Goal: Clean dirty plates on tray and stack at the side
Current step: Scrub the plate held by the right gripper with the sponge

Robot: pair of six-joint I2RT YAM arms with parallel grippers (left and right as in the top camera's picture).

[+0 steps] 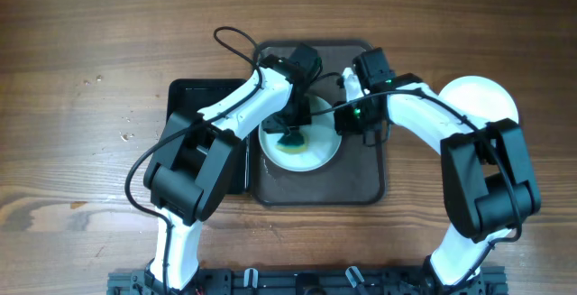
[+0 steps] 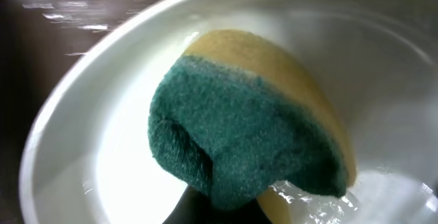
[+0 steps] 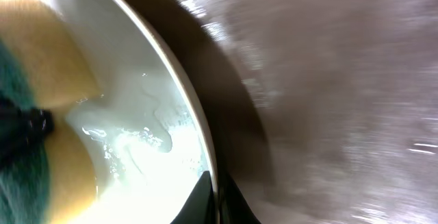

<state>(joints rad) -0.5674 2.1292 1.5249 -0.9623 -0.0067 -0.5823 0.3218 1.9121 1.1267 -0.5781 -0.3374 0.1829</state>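
A white plate [image 1: 315, 151] lies on the dark brown tray [image 1: 365, 182] in the middle of the table. My left gripper [image 1: 293, 133] is shut on a green and yellow sponge [image 2: 246, 135] and presses it down into the plate [image 2: 102, 155]. My right gripper [image 3: 215, 203] is shut on the plate's right rim [image 3: 185, 107], one finger inside and one outside; the sponge [image 3: 48, 66] and wet streaks show in this view. A second white plate [image 1: 482, 101] lies on the table at the right, beside the tray.
A black tray [image 1: 194, 96] lies left of the brown tray, partly under my left arm. Bare wooden table surrounds both trays. A black cable loops over the tray's far edge.
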